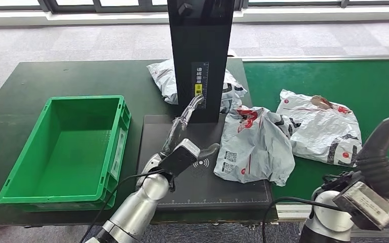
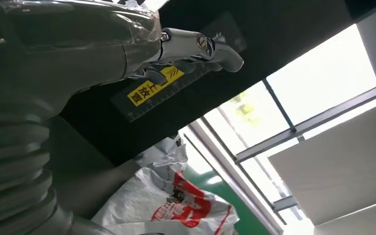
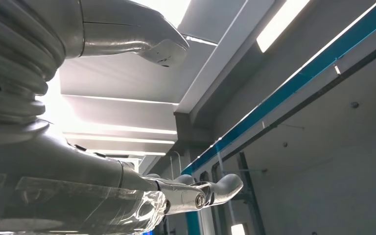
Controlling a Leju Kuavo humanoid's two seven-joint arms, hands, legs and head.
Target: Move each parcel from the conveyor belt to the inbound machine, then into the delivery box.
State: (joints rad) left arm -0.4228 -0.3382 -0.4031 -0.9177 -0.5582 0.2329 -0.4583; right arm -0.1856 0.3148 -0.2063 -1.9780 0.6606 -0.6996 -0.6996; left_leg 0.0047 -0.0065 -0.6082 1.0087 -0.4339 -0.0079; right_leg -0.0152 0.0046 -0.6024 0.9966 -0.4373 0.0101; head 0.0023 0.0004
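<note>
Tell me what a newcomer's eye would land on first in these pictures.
The bright green crate stands empty on the dark table's left side. Beside it the tall black column rises from the inbound machine's black platform, with a crumpled grey parcel draped over the platform's right edge. The left hand reaches over that platform toward the column, holding nothing.

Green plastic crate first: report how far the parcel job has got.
Done: nothing yet; the green plastic crate is empty. In hand: a grey-white plastic mailer with red print lies half on the black scanner platform, where the left hand reaches, holding nothing. Left: the white mailer on the green belt, one behind the black column.
</note>
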